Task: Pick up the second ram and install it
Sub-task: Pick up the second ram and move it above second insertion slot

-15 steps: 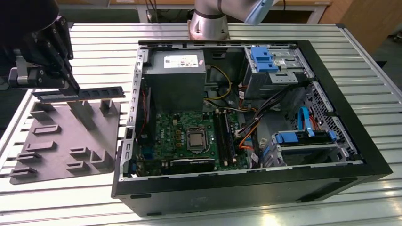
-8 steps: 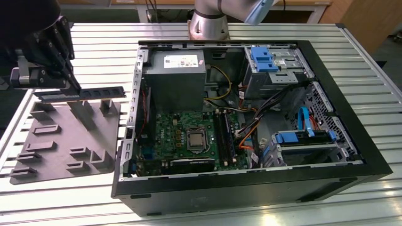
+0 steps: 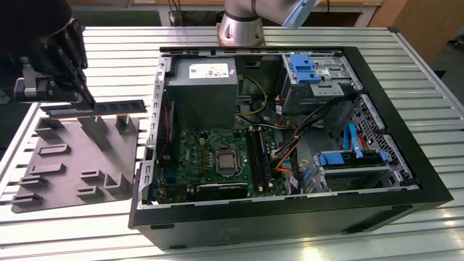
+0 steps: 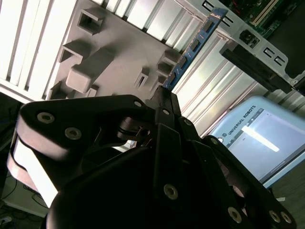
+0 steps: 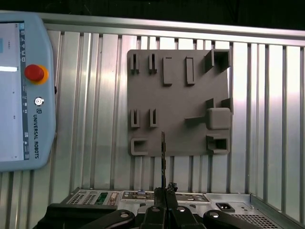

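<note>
A ribbed metal surface (image 3: 406, 70) carries everything. The open computer case (image 3: 406, 201) lies well off to one side of the gripper (image 3: 85, 102), on the exterior view's right. Directly under the gripper is a grey moulded tray (image 3: 73, 179) with upright posts. A teach pendant (image 5: 24, 95) lies beside the tray, further from the gripper than the tray's near edge.

The gripper is closed on the second ram (image 3: 119, 106), pinching its flat faces from above. The ram stands on its long edge. Its long axis is about level, with one end aimed at the case and the other out over the tray, away from it. It sits well above the tray's posts; it does not touch them.

In the first wrist view the ram (image 5: 163, 152) is edge-on, a thin line, its nearer part hidden behind the gripper (image 5: 164, 192). The second wrist view shows the end (image 4: 193, 47) that reaches toward the case beyond the gripper (image 4: 162, 98). In the exterior view the picture's corner cuts off the gripper's upper body.
</note>
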Robot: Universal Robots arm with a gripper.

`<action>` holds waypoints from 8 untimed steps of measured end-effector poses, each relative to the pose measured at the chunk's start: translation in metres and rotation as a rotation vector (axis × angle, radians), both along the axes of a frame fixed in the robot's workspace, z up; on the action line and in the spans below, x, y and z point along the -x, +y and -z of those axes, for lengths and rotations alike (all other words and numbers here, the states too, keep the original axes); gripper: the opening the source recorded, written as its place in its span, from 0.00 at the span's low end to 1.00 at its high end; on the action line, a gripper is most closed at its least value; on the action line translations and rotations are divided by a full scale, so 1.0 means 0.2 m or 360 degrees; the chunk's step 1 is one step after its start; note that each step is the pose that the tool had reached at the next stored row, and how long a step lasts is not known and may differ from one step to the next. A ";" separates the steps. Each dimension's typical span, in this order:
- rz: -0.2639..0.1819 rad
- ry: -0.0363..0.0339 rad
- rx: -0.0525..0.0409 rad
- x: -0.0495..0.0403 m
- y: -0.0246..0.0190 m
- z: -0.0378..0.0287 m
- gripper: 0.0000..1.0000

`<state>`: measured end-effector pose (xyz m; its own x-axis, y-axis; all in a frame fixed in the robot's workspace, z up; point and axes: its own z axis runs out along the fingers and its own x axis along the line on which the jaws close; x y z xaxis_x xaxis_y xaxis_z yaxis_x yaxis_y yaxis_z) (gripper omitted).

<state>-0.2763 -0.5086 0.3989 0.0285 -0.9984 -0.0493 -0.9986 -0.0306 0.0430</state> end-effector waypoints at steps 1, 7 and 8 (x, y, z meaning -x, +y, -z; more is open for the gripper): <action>0.0000 0.0000 0.0000 -0.002 0.000 0.000 0.12; 0.0000 0.0000 0.0000 -0.012 0.000 0.000 0.12; 0.0000 0.0000 0.0000 -0.013 0.000 0.000 0.12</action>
<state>-0.2736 -0.5086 0.3989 0.0284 -0.9984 -0.0492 -0.9986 -0.0306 0.0431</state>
